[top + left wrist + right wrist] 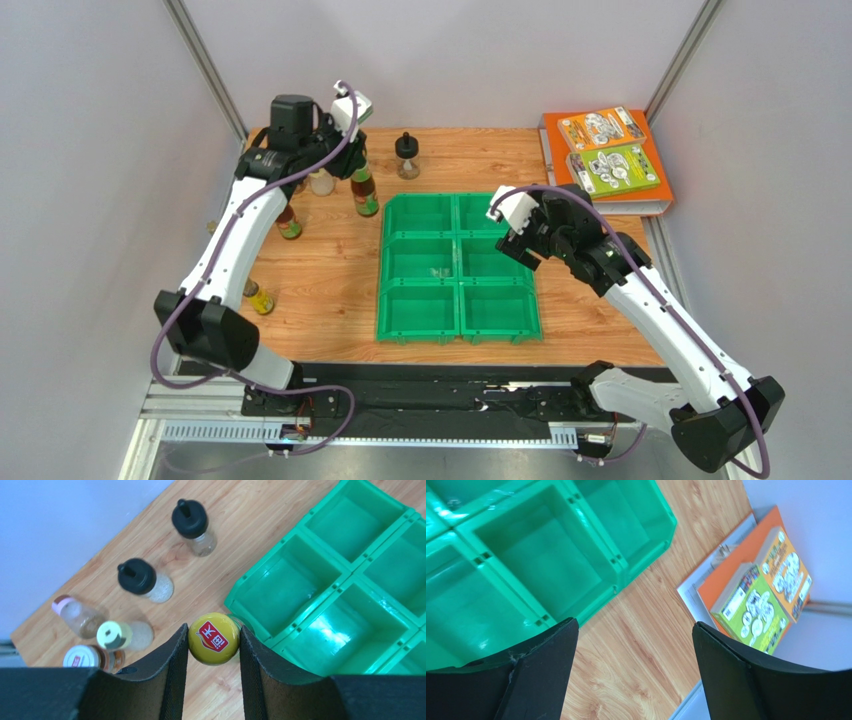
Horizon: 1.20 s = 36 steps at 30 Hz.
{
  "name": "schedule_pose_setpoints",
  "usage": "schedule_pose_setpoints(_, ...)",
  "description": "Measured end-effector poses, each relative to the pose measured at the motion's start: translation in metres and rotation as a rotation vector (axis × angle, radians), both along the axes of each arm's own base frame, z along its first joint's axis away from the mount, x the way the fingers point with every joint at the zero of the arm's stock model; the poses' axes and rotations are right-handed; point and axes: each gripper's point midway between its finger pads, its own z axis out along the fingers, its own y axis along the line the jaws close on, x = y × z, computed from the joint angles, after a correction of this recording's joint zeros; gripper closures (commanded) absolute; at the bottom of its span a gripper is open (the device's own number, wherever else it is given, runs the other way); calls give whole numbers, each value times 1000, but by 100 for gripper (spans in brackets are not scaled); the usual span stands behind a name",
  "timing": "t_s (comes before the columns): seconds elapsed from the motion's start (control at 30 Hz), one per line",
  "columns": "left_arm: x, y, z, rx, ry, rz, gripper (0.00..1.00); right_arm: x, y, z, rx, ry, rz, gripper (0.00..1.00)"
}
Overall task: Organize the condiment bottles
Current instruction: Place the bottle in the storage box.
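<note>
My left gripper (214,629) is shut on the yellow cap of a brown condiment bottle (214,638), held upright just outside the far left corner of the green bin (350,575). From above, this bottle (365,195) hangs under the left gripper (357,165). Behind it on the wood stand two black-capped bottles (192,522) (140,577), a pink-capped one (75,615), a pale-green-capped one (116,635) and a silver-capped jar (82,657). My right gripper (634,625) is open and holds nothing, hovering over bare table at the bin's right side (576,510).
The six-compartment bin (457,265) fills the table's middle. Orange and green books (610,155) lie at the far right corner, also in the right wrist view (761,595). A small yellow-capped bottle (262,300) and another bottle (290,225) stand under the left arm. Grey walls enclose the table.
</note>
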Motion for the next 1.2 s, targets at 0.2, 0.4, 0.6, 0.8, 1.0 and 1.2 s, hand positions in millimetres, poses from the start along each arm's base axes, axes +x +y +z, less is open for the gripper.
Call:
schedule_pose_setpoints(0.2,32,-60,5,13,-2,-94,100,20,-31,3,22,-37,-139,13)
schedule_pose_setpoints(0.4,39,-120,-9,25,22,-197,100,29,-51,0,41,-45,-226,13)
schedule_pose_setpoints(0.6,36,-161,-15,32,39,-270,100,37,-72,-5,64,-58,-316,13)
schedule_pose_setpoints(0.8,33,-181,0,14,4,-306,100,44,-92,-9,91,-64,-403,13)
schedule_pose_setpoints(1.0,30,-201,9,2,-22,-339,100,46,-98,-19,99,-51,-436,13)
schedule_pose_setpoints(1.2,24,-227,-9,7,5,-391,100,45,-100,-27,104,-40,-448,13)
